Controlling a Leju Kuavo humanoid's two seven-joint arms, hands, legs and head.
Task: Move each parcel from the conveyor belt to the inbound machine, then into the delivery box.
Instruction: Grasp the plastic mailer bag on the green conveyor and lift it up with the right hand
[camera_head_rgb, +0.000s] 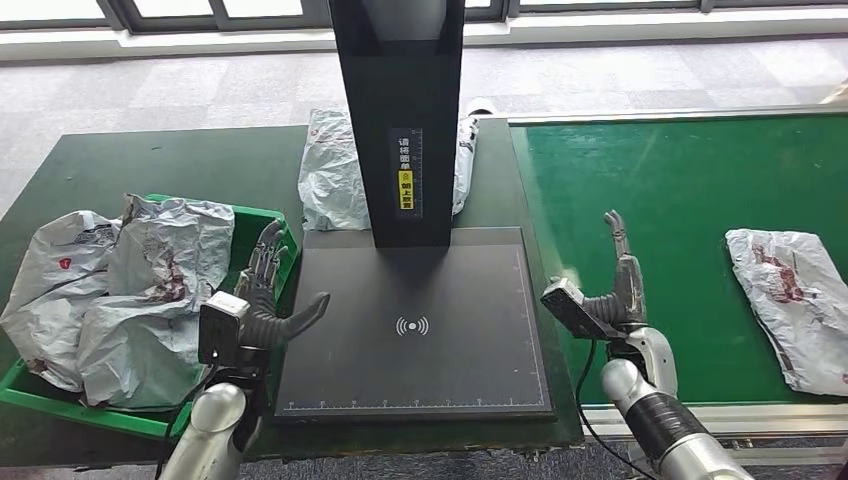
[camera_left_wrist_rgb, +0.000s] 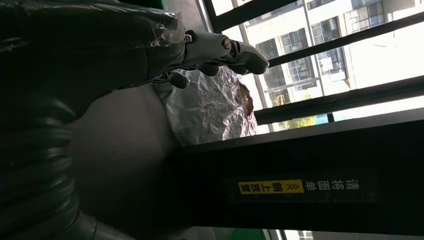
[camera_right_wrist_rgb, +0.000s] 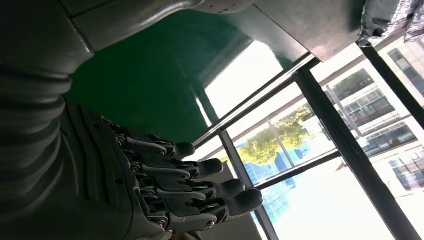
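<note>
**Both hands free, one parcel waiting on the belt**

I had both hands raised and holding nothing. The left hand (camera_head_rgb: 268, 300) stood beside the green box (camera_head_rgb: 262, 215), fingers apart, thumb reaching over the edge of the scanner plate (camera_head_rgb: 415, 330). The right hand (camera_head_rgb: 612, 290) stood upright over the left part of the conveyor belt (camera_head_rgb: 660, 200), fingers straight and released; the right wrist view showed those fingers (camera_right_wrist_rgb: 200, 185) spread with nothing in them.

The next parcel (camera_head_rgb: 795, 300) lay flat on the belt, well off to the right of the right hand. The plate was bare. Several grey bags (camera_head_rgb: 130, 290) were already heaped in the box, and another bag (camera_head_rgb: 330, 170) lay on the table behind the scanner's black post (camera_head_rgb: 400, 110).

My read on handling: a crumpled plastic mailer, probably light, soft and limp, with a slick skin. It looked likely to sag and fold if lifted by a corner. I judged the near long edge the best hold, pinching into a wrinkle so the film bunches under the fingers rather than sliding.
</note>
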